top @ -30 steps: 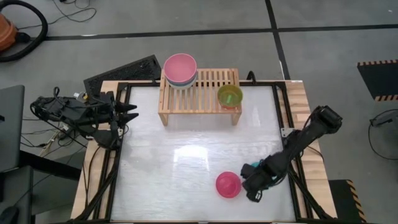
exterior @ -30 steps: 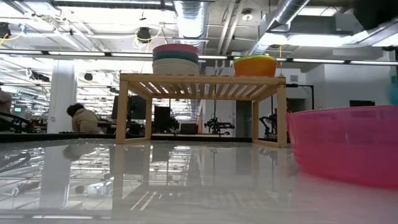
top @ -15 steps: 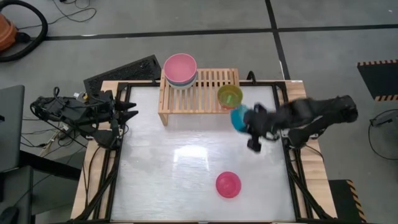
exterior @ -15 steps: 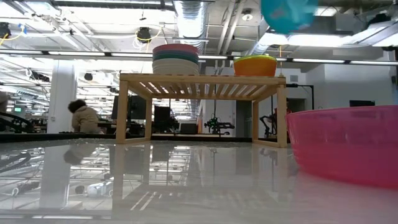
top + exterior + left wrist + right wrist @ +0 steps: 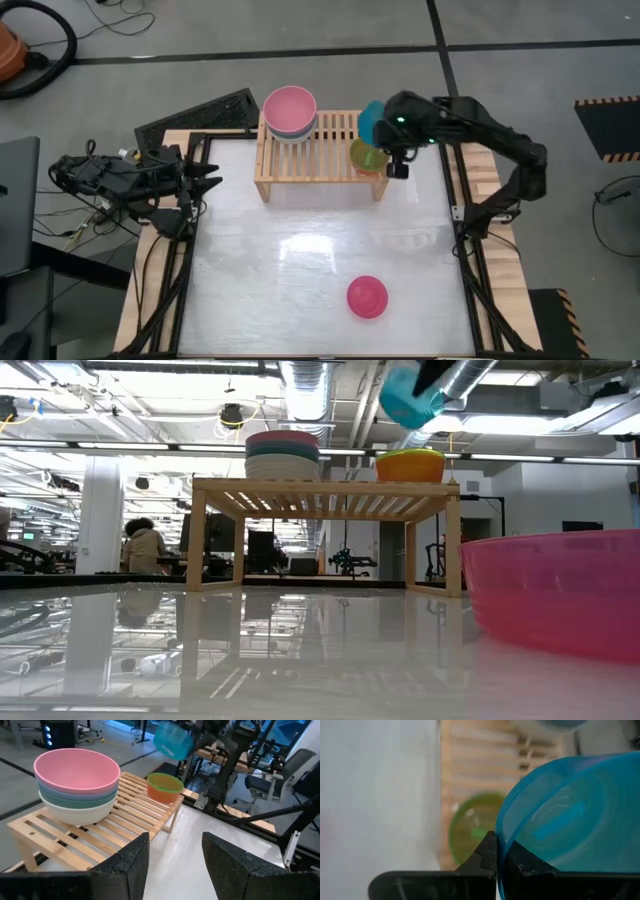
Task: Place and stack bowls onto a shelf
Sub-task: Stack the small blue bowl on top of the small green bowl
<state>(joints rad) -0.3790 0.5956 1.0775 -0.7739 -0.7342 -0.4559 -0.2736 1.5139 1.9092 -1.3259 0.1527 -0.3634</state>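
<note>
The right end effector (image 5: pixel 392 135) pinched the rim of a tilted cyan bowl (image 5: pixel 371 120), a plain glossy plastic bowl, in the upper middle of the high view, above the green bowl (image 5: pixel 369 155) nested in an orange one on the shelf (image 5: pixel 335 140). The left end effector (image 5: pixel 205 180) waited open at the surface's (image 5: pixel 300 250) left edge. The magenta bowl (image 5: pixel 555 595) was cut off in the low view

Cyan bowl (image 5: pixel 371 121) tilted, held above green bowl (image 5: pixel 369 154) on shelf (image 5: pixel 335 140), magenta bowl (image 5: pixel 367 297) on table
</note>
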